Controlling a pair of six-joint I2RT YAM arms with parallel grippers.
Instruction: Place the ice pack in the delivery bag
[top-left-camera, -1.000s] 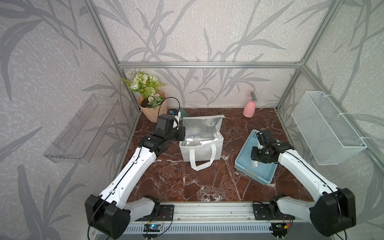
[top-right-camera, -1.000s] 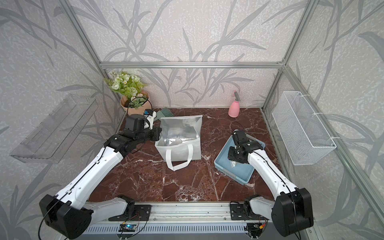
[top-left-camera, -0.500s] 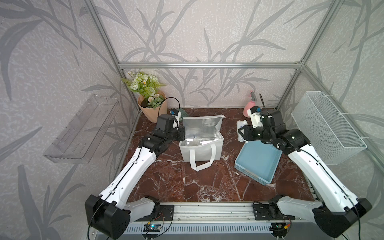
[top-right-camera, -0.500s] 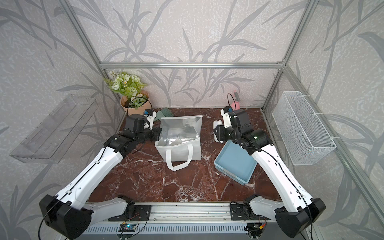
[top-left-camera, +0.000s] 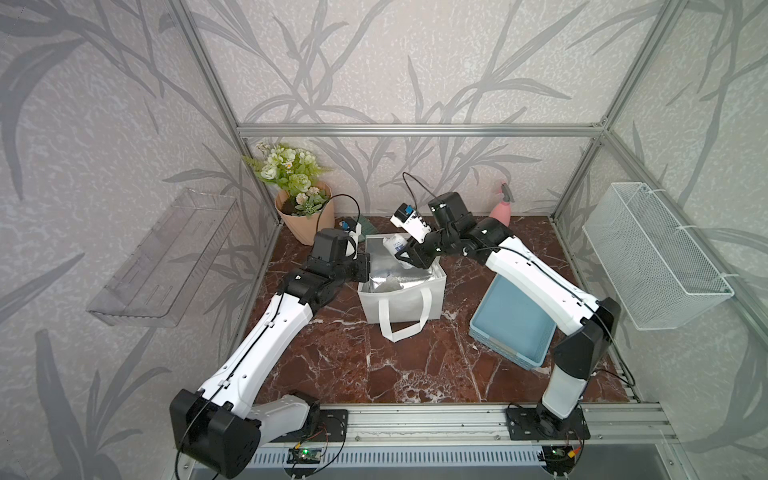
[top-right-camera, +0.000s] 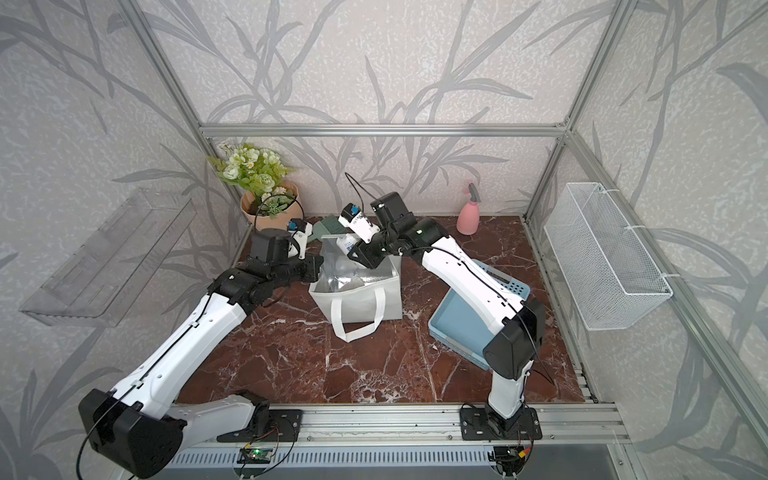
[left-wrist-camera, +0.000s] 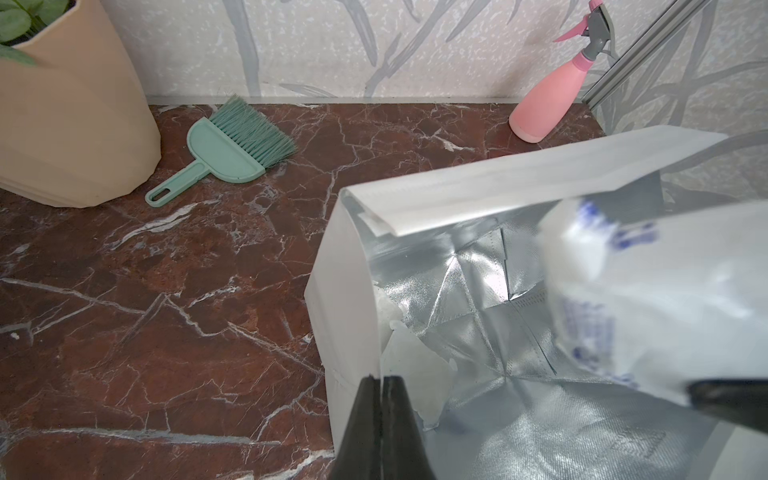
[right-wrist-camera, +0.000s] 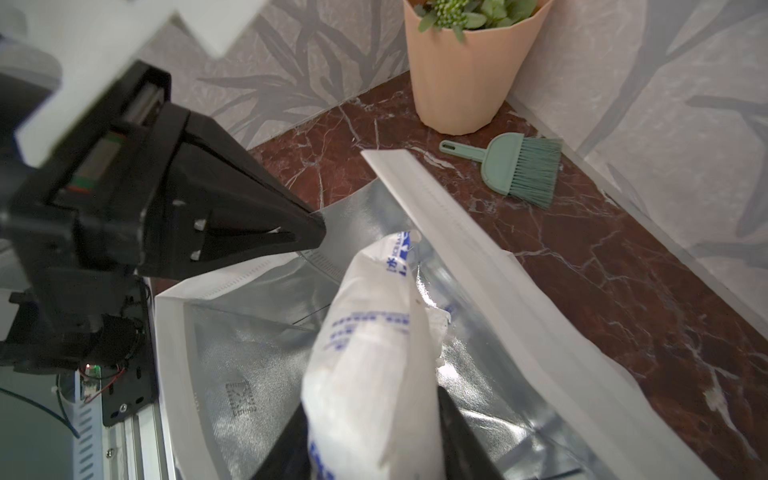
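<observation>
In both top views I saw the right gripper (top-left-camera: 406, 258) clamped on the ice pack (top-left-camera: 394, 243), holding it tilted above the open mouth of the delivery bag (top-left-camera: 401, 299). The left gripper (top-left-camera: 362, 268) sat at the bag's rim, on the side away from the blue tray (top-left-camera: 513, 332). The left wrist view showed its jaws pinched shut on the bag's side wall, with the pack above the foil lining. In the right wrist view the black fingers (right-wrist-camera: 457, 432) squeezed the pack over the bag's mouth
</observation>
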